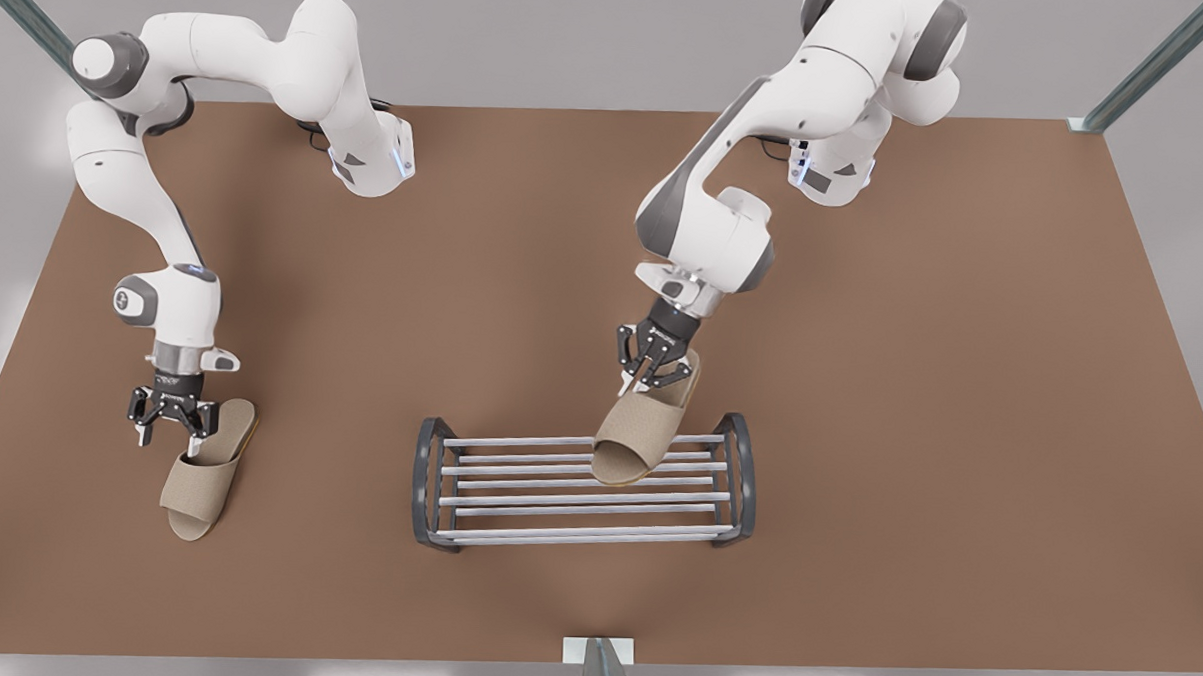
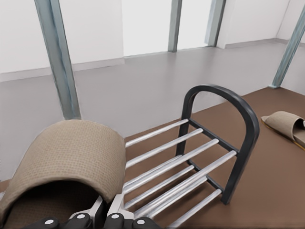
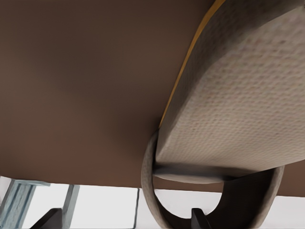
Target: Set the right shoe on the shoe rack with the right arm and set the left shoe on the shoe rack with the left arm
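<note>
We have two arms here, each with one slipper. The left gripper (image 1: 648,373) is closed on the heel part of the left shoe (image 1: 641,434), and the shoe hangs below it, tilted, with its toe end over the upper bars of the shoe rack (image 1: 576,502). In the left wrist view we see the strap of this shoe just in front of the gripper and the dark end frame of the rack beyond it.

The right gripper (image 1: 171,415) is around the heel edge of the right shoe (image 1: 207,469), which lies just below it and far to the side of the rack; we judge it is open, not yet closed on it, and we cannot tell if the shoe is lifted off the counter (image 1: 960,391).

We think the main risk is at the rack: the shoe is tilted and held only at one edge, so if it is released now the toe can slip between the bars or slide off
</note>
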Tool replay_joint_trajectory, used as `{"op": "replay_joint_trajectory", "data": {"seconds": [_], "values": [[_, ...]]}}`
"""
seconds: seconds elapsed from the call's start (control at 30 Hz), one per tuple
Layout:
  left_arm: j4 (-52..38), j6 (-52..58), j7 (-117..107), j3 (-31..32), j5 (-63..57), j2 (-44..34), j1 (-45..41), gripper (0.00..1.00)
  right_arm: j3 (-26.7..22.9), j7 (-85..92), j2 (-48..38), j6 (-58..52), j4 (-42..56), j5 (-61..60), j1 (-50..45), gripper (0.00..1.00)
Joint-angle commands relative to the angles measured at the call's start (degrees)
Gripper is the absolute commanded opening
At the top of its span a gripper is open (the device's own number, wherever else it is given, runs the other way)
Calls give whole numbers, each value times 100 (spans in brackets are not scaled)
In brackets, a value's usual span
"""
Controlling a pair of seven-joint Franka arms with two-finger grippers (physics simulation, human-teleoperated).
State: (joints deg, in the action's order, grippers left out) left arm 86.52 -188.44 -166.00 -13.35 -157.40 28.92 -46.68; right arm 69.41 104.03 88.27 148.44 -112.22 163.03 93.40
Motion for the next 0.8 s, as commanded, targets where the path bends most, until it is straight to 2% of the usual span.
{"op": "replay_joint_trajectory", "data": {"seconds": [0.0,0.43,0.47,0.77], "values": [[-21,326,-2630,-1,43,141,9,21,2,-1069,6,-192,24,97,-41,100],[-91,677,-2903,-27,105,580,45,21,-42,-1069,50,-184,297,141,-366,100],[-91,678,-2850,-27,96,589,106,100,-42,-1069,50,-184,358,141,-419,100],[-82,669,-2867,-36,105,571,229,100,-42,-1069,77,-175,771,150,-832,100]]}}
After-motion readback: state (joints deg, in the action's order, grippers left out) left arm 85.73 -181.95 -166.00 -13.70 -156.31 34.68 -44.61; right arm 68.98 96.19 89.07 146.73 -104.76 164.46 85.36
